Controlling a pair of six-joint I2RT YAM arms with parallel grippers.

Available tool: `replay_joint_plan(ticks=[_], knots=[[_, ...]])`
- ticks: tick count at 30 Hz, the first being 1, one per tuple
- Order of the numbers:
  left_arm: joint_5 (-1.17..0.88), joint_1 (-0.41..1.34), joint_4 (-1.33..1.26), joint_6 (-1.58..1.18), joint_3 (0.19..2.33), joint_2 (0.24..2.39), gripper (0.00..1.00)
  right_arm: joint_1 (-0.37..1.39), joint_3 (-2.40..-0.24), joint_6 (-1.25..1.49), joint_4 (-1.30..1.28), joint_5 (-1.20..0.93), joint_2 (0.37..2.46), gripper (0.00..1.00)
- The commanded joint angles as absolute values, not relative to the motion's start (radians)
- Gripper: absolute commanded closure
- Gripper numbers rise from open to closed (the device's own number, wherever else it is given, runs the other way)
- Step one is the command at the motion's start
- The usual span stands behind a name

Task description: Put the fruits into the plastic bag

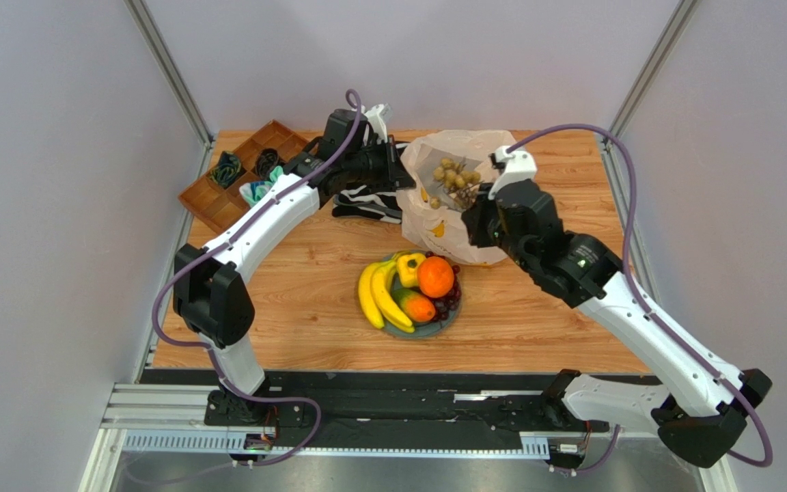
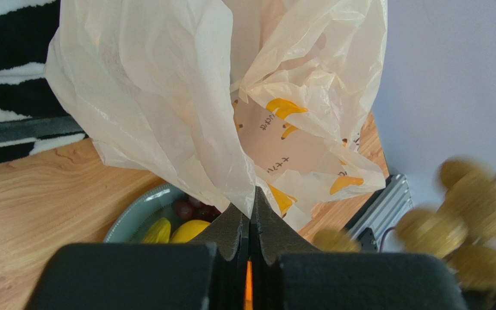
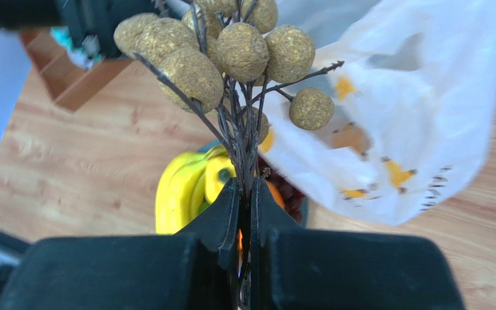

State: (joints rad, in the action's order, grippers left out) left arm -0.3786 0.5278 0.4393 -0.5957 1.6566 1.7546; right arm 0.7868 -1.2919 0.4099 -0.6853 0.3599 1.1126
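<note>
while left jaws pinch plastic bag (image 2: 166, 97), right jaws grip brown longans (image 3: 250, 48) by stems

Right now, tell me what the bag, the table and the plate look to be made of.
The bag looks like thin plastic film: translucent, whitish, crinkled, faintly glossy. The table looks like wood or wood-look laminate: visible grain, satin finish. The plate is smooth and grey, perhaps ceramic or hard plastic; the look leaves that open.

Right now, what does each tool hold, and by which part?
The left tool pinches the plastic bag by its edge. The right tool grips the brown longans by their stems.
</note>
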Motion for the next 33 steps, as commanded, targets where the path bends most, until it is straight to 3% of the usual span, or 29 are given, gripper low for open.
replay_joint_plan(ticks=[1, 10, 17, 21, 28, 33], knots=[[-0.374, 0.523, 0.416, -0.574, 1.628, 1.694, 1.0, 0.66, -1.331, 0.356, -0.657, 0.344, 1.098, 1.0], [-0.387, 0.525, 0.39, -0.565, 1.56, 1.637, 1.0, 0.5, -1.475, 0.324, -0.681, 0.124, 1.294, 1.0], [-0.39, 0.525, 0.387, -0.557, 1.532, 1.609, 1.0, 0.495, -1.621, 0.324, -0.776, -0.073, 1.495, 1.0], [-0.391, 0.525, 0.387, -0.56, 1.531, 1.608, 1.0, 0.497, -1.574, 0.368, -0.781, -0.165, 1.506, 1.0], [-0.429, 0.526, 0.364, -0.54, 1.525, 1.597, 1.0, 0.502, -1.528, 0.416, -0.833, -0.187, 1.568, 1.0], [-0.453, 0.543, 0.344, -0.509, 1.508, 1.579, 1.0, 0.502, -1.745, 0.449, -0.917, -0.117, 1.696, 1.0]])
